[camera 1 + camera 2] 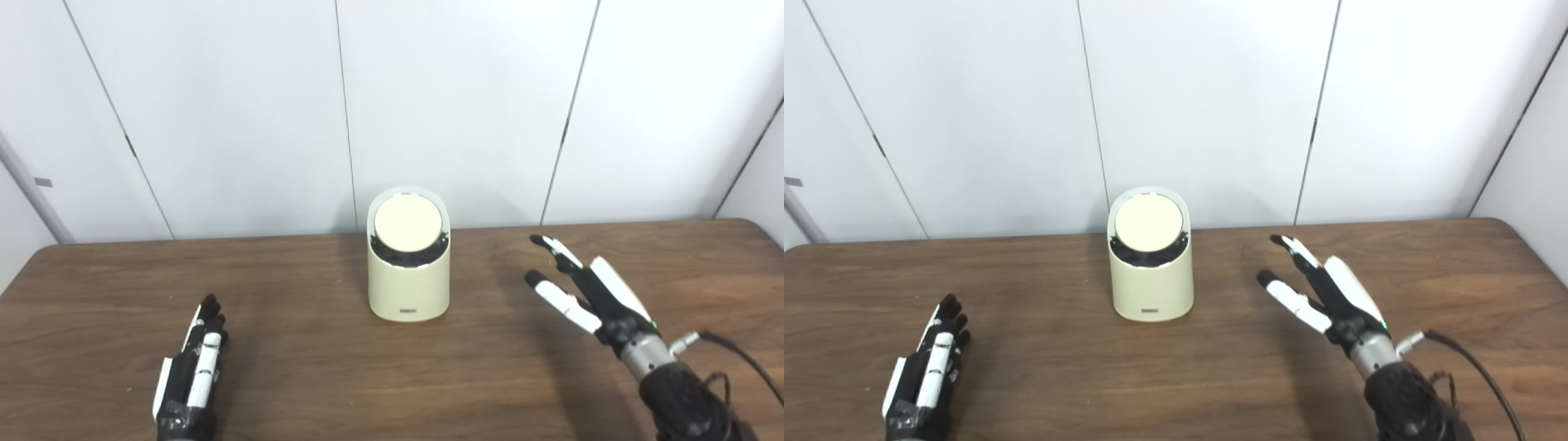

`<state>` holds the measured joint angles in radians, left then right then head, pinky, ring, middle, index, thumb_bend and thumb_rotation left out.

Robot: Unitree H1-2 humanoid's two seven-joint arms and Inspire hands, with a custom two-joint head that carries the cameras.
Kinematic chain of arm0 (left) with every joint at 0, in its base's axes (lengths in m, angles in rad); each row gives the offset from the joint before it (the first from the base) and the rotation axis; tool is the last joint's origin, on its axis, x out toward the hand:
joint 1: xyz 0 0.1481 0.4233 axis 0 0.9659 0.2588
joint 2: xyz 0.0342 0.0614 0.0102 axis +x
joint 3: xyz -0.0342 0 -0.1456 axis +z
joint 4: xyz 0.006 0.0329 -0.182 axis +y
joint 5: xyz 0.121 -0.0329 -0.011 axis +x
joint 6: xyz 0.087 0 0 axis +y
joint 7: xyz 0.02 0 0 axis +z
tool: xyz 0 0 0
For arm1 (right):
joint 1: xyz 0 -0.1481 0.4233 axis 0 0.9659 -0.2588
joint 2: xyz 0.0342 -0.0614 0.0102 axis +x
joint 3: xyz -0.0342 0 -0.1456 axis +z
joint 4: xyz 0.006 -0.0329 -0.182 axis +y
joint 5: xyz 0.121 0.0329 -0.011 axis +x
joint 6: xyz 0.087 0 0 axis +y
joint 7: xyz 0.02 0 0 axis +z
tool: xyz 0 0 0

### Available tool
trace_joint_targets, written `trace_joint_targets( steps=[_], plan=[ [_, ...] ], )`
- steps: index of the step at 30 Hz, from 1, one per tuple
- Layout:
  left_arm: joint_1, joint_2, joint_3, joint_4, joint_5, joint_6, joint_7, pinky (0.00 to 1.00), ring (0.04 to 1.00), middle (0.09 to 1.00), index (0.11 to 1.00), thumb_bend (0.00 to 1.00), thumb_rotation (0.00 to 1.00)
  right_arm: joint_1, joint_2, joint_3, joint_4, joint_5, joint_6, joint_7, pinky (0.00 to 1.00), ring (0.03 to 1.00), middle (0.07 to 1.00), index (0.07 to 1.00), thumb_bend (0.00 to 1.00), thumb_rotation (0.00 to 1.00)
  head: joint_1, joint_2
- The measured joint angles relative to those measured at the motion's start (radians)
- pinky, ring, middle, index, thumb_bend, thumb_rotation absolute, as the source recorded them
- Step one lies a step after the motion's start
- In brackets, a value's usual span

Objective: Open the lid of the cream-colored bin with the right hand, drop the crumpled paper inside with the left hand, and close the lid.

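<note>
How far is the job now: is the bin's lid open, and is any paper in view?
No step visibly done. The round lid sits closed on the cream-colored cylindrical bin. The right hand is open beside the bin, apart from it; the left hand lies open and empty on the brown wooden table. No crumpled paper shows. Opening, dropping and closing all remain.

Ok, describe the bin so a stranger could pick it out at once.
Start at the brown wooden table before the white panelled wall. Near its far edge, between the left hand and right hand, stands the cream-colored bin. It's the only object there: a cylinder with a slanted round lid, shut.
</note>
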<state>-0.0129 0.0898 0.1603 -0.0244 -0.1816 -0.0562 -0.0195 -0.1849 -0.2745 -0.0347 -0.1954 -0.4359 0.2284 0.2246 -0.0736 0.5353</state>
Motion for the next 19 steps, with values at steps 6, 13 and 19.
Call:
trace_joint_targets(
  steps=[6,13,19],
  plan=[
    [0.004,0.005,-0.001,-0.002,-0.002,0.0,-0.001,1.0,1.0,1.0,1.0,0.42,0.79,0.039,0.081,-0.068,0.09,0.177,-0.057,-0.079,0.94,0.969,0.968,0.942,0.54,1.0,0.0,0.008],
    [0.008,0.005,-0.001,-0.011,-0.006,0.008,-0.001,1.0,1.0,1.0,1.0,0.43,0.82,0.038,0.165,-0.116,0.168,0.376,-0.12,-0.117,1.0,0.998,0.983,0.959,0.55,1.0,-0.005,0.015],
    [0.012,0.007,0.0,-0.012,-0.009,0.008,-0.003,1.0,1.0,1.0,1.0,0.46,0.82,0.044,0.17,-0.142,0.201,0.488,-0.149,-0.118,1.0,1.0,0.997,0.966,0.53,1.0,-0.006,0.022]
  ],
)
